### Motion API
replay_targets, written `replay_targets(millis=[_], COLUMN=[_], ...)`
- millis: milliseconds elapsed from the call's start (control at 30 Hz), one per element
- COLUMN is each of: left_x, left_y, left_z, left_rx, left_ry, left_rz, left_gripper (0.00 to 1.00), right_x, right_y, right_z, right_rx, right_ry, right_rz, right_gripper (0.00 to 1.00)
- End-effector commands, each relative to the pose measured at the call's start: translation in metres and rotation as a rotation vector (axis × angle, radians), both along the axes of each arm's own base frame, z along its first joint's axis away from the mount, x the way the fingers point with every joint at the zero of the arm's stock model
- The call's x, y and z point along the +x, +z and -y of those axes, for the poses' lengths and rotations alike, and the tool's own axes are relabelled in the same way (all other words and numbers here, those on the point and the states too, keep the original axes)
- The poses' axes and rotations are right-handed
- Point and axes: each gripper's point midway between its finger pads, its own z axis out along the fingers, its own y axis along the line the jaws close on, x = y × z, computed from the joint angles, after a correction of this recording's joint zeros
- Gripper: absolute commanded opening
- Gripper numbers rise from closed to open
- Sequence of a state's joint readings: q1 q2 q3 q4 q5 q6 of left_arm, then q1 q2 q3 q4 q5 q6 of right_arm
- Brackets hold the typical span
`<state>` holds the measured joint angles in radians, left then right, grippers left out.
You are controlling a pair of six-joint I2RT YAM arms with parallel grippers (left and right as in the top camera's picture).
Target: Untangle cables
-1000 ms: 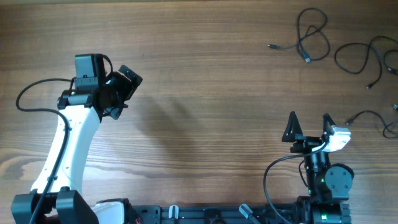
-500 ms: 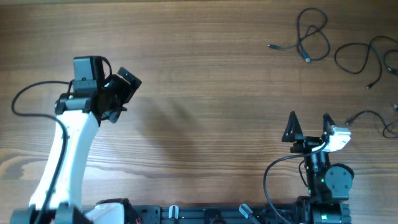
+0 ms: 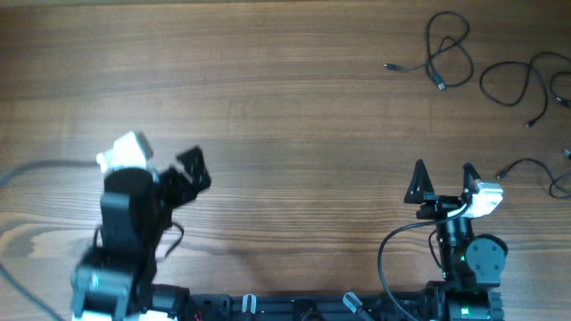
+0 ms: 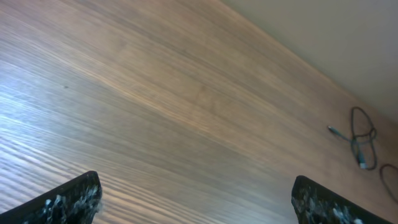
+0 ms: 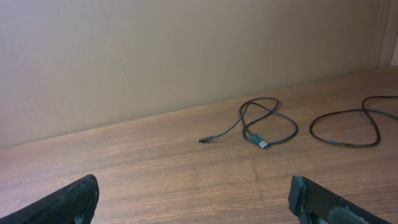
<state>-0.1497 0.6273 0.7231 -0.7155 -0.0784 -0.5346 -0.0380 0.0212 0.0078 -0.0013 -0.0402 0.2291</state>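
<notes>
Thin black cables lie apart from one another at the table's far right: a looped one [image 3: 449, 52], a second [image 3: 522, 80] and a third [image 3: 535, 168] at the right edge. The looped one also shows in the left wrist view [image 4: 360, 142] and the right wrist view [image 5: 268, 123], with the second cable [image 5: 347, 127] beside it. My left gripper [image 3: 189, 171] is open and empty over the left side, far from the cables, and blurred. Its fingertips [image 4: 69, 199] stand wide apart. My right gripper [image 3: 442, 178] is open and empty near the front edge, short of the cables.
A wooden table [image 3: 294, 107] spans the view. A beige wall [image 5: 186, 50] stands behind the table's far edge. The arm bases and their thicker black cables [image 3: 393, 250] sit along the front edge.
My left arm has drawn back toward the front edge, and its gripper has moved with it, blurred by motion. The right arm and the cables have not moved.
</notes>
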Motion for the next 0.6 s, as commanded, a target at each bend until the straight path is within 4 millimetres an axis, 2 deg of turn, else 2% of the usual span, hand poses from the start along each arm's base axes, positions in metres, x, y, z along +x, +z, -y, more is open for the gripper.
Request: replay_targets(millis=[0, 200, 300, 367, 567], left_x=[-0.017, -0.018, -0.014, -0.012, -0.005], left_y=[-0.031, -0.053, -0.060, -0.061, -0.060], left_z=[-0.011, -0.010, -0.001, 0.006, 0.006], left_rx=[0.053, 0.029, 0.023, 0.054, 0.217], left_ry=[0.002, -0.001, -0.053, -0.110, -0.177], left_rz=[0.045, 0.222, 0.296, 0.343, 0.434], left_gripper=[1.00, 1.00, 1.00, 1.00, 1.00], right_x=[-0.001, -0.001, -0.001, -0.001, -0.001], right_y=[0.003, 0.003, 0.003, 0.003, 0.003], right_z=[-0.001, -0.001, -0.001, -0.001, -0.001], right_rx=[-0.018, -0.018, -0.018, -0.018, -0.018], right_ry=[0.001, 0.001, 0.001, 0.001, 0.001], right_rz=[0.014, 0.014, 0.014, 0.014, 0.014], right_gripper=[1.00, 1.00, 1.00, 1.00, 1.00])
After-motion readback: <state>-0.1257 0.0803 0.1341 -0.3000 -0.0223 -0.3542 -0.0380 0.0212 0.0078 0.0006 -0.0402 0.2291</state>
